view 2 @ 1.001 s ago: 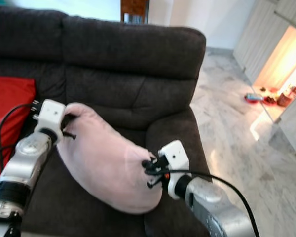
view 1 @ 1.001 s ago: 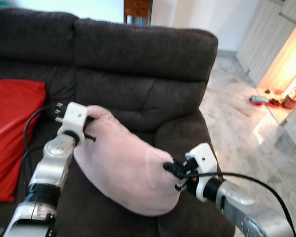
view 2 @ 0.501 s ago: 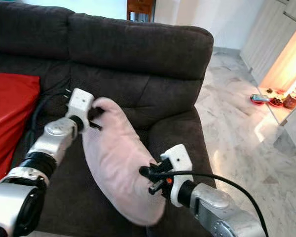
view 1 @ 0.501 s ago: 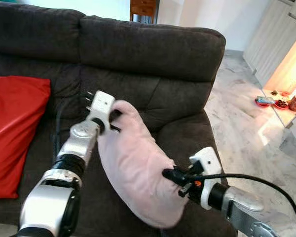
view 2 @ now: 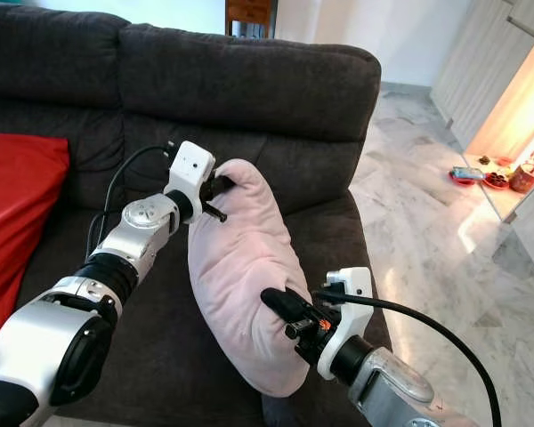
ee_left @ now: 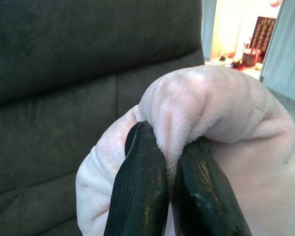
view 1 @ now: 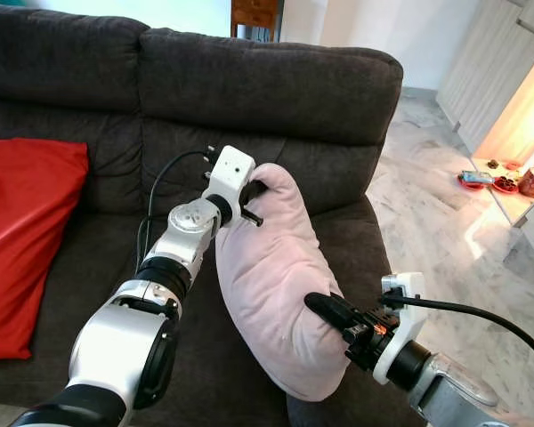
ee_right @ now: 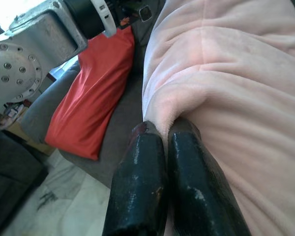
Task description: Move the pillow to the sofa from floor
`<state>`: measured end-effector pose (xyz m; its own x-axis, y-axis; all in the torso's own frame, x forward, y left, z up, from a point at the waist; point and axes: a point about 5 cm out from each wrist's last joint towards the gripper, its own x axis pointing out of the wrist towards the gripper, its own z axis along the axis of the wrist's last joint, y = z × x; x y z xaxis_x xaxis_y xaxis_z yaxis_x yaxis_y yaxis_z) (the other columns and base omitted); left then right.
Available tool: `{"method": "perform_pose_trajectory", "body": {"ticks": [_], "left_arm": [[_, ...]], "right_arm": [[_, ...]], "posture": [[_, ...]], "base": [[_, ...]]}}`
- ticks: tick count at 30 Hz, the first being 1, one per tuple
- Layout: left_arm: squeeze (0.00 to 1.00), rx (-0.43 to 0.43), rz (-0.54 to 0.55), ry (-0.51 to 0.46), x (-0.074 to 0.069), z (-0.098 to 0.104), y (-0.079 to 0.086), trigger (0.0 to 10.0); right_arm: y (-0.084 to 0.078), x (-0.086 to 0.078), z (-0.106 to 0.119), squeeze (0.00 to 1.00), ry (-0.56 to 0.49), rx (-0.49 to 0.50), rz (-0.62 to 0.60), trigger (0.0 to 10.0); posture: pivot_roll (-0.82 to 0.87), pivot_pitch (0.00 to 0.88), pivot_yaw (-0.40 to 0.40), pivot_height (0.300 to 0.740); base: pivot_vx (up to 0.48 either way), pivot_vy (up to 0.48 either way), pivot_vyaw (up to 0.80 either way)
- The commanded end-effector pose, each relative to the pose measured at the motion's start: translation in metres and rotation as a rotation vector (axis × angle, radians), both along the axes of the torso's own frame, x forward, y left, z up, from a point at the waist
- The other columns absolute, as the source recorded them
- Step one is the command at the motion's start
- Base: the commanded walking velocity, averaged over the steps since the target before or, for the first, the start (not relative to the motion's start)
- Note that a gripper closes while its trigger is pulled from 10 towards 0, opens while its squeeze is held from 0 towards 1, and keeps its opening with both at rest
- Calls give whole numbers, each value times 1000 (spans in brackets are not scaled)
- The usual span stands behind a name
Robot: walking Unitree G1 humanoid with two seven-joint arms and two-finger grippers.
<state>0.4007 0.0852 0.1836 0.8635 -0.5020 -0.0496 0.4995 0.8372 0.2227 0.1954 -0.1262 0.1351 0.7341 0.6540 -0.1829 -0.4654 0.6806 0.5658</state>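
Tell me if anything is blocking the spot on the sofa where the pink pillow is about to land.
Nothing visible blocks it. The pink pillow, pinched by the left gripper and the right gripper, hangs over bare seat cushion of the sofa. The red cushion lies well off to the robot's left.

Nothing here can be read: no words, labels, brand marks or numbers stand on anything in front of me.
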Motion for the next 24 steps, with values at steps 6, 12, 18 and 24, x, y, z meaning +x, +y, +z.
{"method": "perform_pose_trajectory", "body": {"ticks": [6,12,18,24], "left_arm": [[0,-17,-23,26,-4,-11,-6,10000],[1000,-26,-32,58,-9,-25,-10,10000],[1000,-32,-44,60,-11,-27,-15,10000],[1000,-30,1,34,-8,-22,-10,10000]], "right_arm": [[2,-3,11,0,-31,49,-39,10000],[-3,-5,7,0,-7,35,-65,10000],[-15,-7,-2,0,39,20,-116,10000],[-16,-8,-3,0,51,40,-130,10000]], "posture": [[-51,0,-82,740],[-55,0,-86,740],[-61,0,-85,740],[-62,0,-82,740]], "base": [[0,0,0],[0,0,0],[0,0,0],[0,0,0]]}}
